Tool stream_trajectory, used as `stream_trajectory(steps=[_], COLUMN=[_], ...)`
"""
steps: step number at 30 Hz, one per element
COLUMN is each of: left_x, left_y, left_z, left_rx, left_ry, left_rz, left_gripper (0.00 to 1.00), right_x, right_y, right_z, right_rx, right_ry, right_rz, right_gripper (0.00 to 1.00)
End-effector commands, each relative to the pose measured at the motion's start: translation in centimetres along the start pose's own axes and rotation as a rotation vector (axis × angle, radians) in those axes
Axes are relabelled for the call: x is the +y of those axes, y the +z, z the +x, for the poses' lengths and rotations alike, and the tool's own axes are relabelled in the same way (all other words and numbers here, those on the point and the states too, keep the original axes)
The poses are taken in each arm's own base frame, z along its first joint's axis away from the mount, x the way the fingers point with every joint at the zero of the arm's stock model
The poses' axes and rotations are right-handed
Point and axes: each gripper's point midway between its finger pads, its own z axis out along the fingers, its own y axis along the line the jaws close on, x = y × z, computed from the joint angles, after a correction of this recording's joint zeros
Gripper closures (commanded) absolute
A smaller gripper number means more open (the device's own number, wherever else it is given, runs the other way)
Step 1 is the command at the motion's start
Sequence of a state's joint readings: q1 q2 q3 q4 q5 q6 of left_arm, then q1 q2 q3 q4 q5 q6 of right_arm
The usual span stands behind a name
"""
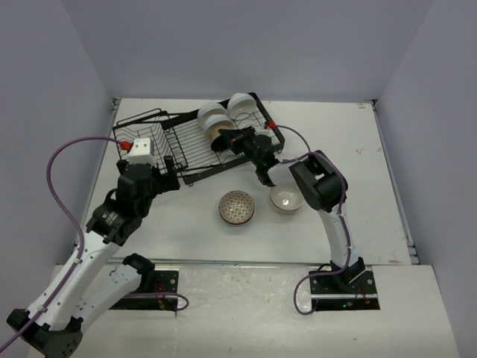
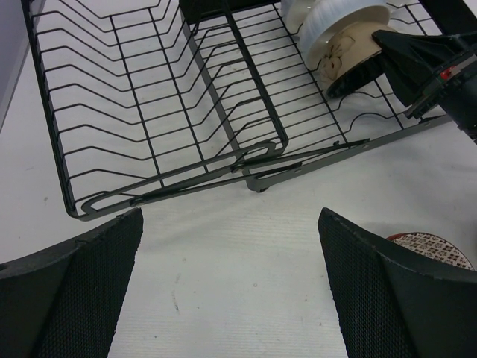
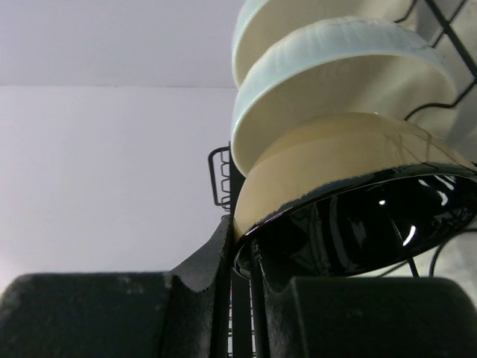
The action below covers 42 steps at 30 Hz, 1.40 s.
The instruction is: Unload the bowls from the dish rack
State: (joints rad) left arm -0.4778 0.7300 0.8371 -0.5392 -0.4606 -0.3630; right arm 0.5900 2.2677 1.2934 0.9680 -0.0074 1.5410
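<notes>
The black wire dish rack (image 1: 186,145) lies at the back of the table. Two white bowls (image 1: 211,115) and a third (image 1: 240,104) stand on edge in it. In front of them is a tan bowl with a dark inside (image 1: 221,135). My right gripper (image 1: 237,140) is shut on that tan bowl's rim (image 3: 335,164), one finger outside and one inside; a white bowl (image 3: 335,74) sits right behind it. My left gripper (image 2: 231,216) is open and empty over bare table, just in front of the rack's near edge (image 2: 171,183).
A red-speckled bowl (image 1: 236,207) and a small white bowl (image 1: 285,199) sit upright on the table in front of the rack, by the right arm. The speckled bowl's rim shows at the right of the left wrist view (image 2: 432,246). Grey walls enclose the table.
</notes>
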Motion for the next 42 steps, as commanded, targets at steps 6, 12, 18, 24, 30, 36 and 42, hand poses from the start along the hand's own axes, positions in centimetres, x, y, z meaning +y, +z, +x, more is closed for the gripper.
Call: stream_trajectory(steps=[6, 12, 18, 24, 30, 36, 42], left_x=[-0.2, -0.2, -0.3, -0.3, -0.3, -0.3, -0.3], left_y=[0.2, 0.2, 0.3, 0.3, 0.5, 0.5, 0.5], left_z=[-0.7, -0.6, -0.5, -0.4, -0.2, -0.3, -0.1], left_rx=[-0.029, -0.024, -0.022, -0.019, -0.012, -0.014, -0.008], left_ry=[0.01, 0.012, 0.014, 0.017, 0.02, 0.02, 0.023], left_rz=[0.016, 0.016, 0.019, 0.019, 0.019, 0.021, 0.021], left_gripper=[0.0, 0.0, 0.0, 0.0, 0.0, 0.0, 0.0], right_x=[7.0, 8.7, 10.8, 13.7, 17.1, 20.4, 23.7], right_y=[-1.1, -2.7, -4.2, -6.0, -7.1, -8.9, -12.4], right_z=[1.0, 0.8, 1.1, 1.0, 1.5, 1.9, 2.5], right_rx=[0.083, 0.072, 0.083, 0.078, 0.12, 0.139, 0.16], right_ry=[-0.07, -0.096, -0.143, -0.193, -0.23, -0.29, -0.398], right_rz=[-0.377, -0.434, -0.469, -0.521, -0.592, -0.648, -0.697], right_gripper=[1.0, 1.0, 1.0, 1.0, 1.0, 1.0, 1.0])
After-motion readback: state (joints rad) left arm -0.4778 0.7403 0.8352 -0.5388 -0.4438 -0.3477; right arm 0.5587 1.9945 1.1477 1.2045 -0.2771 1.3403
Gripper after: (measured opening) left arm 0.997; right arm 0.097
